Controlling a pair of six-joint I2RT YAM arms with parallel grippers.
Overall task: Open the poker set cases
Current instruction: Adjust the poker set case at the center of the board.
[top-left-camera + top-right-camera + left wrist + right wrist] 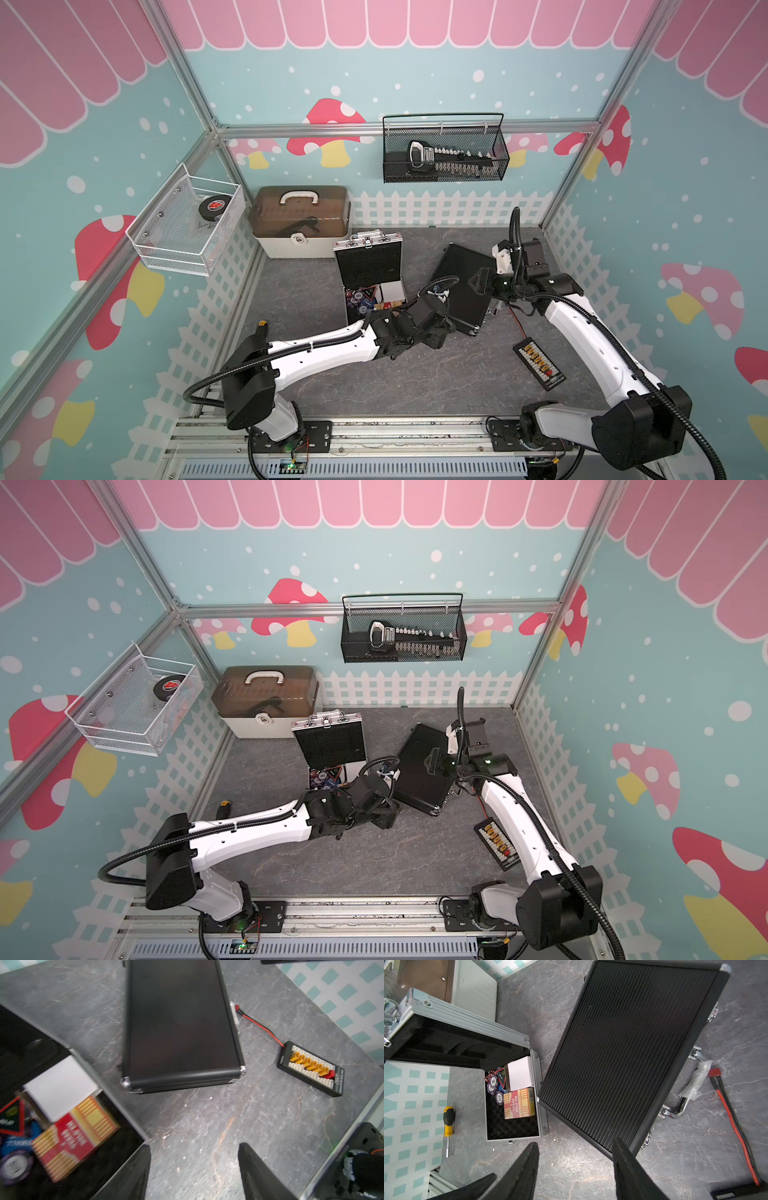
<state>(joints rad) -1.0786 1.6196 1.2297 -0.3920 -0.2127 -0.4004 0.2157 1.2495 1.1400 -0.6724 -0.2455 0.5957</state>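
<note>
The silver poker set case (368, 264) (332, 746) stands open, lid upright, with chips and card boxes in its black-lined base (512, 1126). Its rim (122, 1111) also shows in the left wrist view. The larger black ribbed case (461, 286) (419, 771) (178, 1022) (633, 1053) lies shut to the right of it. My left gripper (438, 332) (194, 1147) hovers open over bare table between the two cases, near the black case's front end. My right gripper (478, 282) (575, 1147) hangs open above the black case's edge, holding nothing.
A beige box with a brown lid (299, 224) sits behind the silver case. A black connector board (540, 365) (311, 1068) with a red wire lies right of the black case. A yellow screwdriver (448, 1120) lies at the left fence. The black case's chrome handle (683, 1103) faces right.
</note>
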